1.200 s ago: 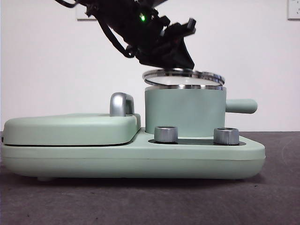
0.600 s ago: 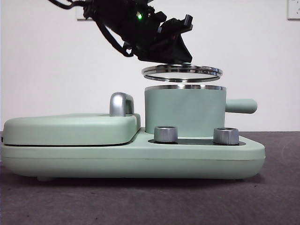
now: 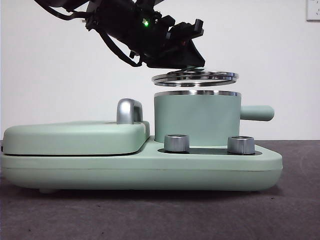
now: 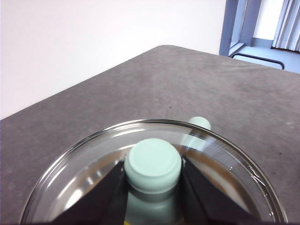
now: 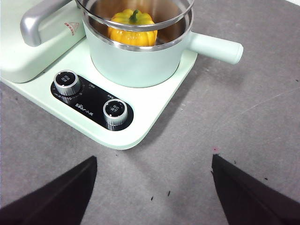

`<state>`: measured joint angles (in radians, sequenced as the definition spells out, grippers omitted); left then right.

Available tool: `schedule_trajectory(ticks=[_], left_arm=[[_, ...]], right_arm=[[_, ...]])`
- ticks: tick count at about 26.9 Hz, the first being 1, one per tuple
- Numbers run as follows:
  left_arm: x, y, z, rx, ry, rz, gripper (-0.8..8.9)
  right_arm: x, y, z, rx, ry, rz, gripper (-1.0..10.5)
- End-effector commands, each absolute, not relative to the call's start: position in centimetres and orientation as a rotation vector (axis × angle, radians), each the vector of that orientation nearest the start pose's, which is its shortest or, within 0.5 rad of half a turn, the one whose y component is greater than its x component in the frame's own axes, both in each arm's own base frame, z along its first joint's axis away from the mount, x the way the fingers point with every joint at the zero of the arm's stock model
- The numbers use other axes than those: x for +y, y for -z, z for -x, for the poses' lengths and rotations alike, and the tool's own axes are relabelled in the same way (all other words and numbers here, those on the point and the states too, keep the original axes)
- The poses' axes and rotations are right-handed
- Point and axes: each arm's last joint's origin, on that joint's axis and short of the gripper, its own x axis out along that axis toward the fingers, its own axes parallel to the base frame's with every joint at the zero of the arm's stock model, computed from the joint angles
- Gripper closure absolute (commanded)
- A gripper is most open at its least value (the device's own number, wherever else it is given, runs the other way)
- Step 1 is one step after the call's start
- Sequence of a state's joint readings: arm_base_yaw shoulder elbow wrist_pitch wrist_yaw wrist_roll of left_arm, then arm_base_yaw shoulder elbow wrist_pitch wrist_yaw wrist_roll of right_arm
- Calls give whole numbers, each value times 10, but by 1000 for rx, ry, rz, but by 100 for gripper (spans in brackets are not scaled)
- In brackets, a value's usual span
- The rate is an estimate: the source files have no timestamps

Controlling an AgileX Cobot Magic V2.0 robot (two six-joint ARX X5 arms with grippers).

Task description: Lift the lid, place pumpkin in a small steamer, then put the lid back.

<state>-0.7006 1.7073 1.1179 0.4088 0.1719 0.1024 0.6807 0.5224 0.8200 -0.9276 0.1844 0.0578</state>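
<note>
Left gripper [image 4: 152, 187] jaws clamped on the mint knob [image 4: 153, 164] of the lid [image 3: 195, 77], one jaw each side. Lid hangs just above the small steamer [image 3: 196, 119], clear gap between the rims, lid slightly tilted, roughly centred over the pot in front view. Pumpkin [image 5: 131, 28] already sits inside the steamer, green stem up, seen through the lid rim in right wrist view.

Step in hand, by my read: putting the lid back, last step. Next move calls for a straight descent, levelling the lid so its steel rim seats evenly on the pot rim, then release of the knob. Tilt could make one edge catch first. Pumpkin stem looks below the rim, but can't tell clearance for sure.

Right gripper [image 5: 152, 187] waits back from the appliance over the table [image 5: 243, 117], jaws wide apart, holding nothing.

Around: steamer stands on the mint-green base [image 3: 150, 167] with two steel dials [image 5: 115, 111] on a black panel; side handle [image 3: 257, 113] sticks out away from the griddle cover [image 3: 75, 136] and its chrome handle [image 3: 129, 111]. Nothing between lid and pot; the chrome handle is beside the pot, clear of the lid's path.
</note>
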Motion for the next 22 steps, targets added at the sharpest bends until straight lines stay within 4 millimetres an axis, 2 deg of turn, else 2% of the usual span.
schedule_trajectory(ticks=[1,22], left_arm=[[-258,-268,-295,91,895,-117,805],[-262,-248,-302,141,891,-131,805]], right_arm=[[51,-309,-70,588,-469,203,569],[51,-309,-70,587,-468,202,569]])
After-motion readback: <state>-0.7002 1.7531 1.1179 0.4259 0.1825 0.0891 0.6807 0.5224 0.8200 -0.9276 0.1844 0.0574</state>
